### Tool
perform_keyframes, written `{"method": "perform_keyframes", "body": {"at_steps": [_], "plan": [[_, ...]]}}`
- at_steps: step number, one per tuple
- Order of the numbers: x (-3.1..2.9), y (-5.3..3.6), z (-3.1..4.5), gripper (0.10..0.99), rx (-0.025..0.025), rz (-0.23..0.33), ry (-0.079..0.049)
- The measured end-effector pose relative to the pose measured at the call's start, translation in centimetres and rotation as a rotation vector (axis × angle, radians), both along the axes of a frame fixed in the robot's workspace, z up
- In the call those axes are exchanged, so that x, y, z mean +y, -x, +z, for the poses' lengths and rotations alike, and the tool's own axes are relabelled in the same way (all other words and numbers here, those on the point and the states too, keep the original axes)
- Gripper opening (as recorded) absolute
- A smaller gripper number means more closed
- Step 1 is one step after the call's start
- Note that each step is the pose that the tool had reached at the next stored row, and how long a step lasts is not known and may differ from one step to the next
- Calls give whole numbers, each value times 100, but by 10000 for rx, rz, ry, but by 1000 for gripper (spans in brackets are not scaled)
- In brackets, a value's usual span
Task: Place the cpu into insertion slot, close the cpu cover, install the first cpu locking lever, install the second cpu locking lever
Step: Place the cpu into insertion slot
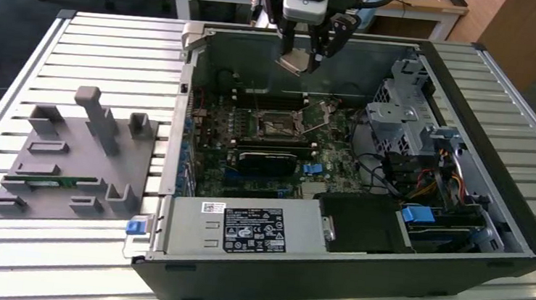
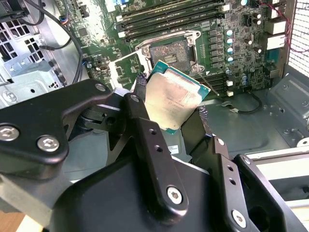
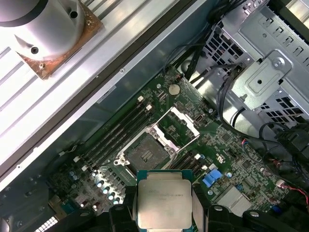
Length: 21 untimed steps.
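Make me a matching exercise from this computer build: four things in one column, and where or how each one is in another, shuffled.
Things:
1. cpu
2. insertion slot
3. cpu cover
4. grey fixture tray

States:
A. lies outside the computer case, at the exterior view's left
B. swung open beside the socket
C. clamped in the gripper, above the motherboard
D. empty, dark centre exposed

Pairs: 1-C, 2-D, 3-B, 4-A
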State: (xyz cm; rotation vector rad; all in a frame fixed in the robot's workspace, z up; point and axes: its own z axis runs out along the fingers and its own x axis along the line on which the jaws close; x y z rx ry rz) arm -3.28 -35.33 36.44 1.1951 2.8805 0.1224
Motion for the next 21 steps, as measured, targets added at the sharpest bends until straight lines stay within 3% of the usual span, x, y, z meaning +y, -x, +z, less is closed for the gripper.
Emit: {"method": "perform_keyframes", "body": {"at_steps": [9,21], "plan": [[0,0,-30,541,2,0,6],[0,0,-100,541,45,-190,33]]}}
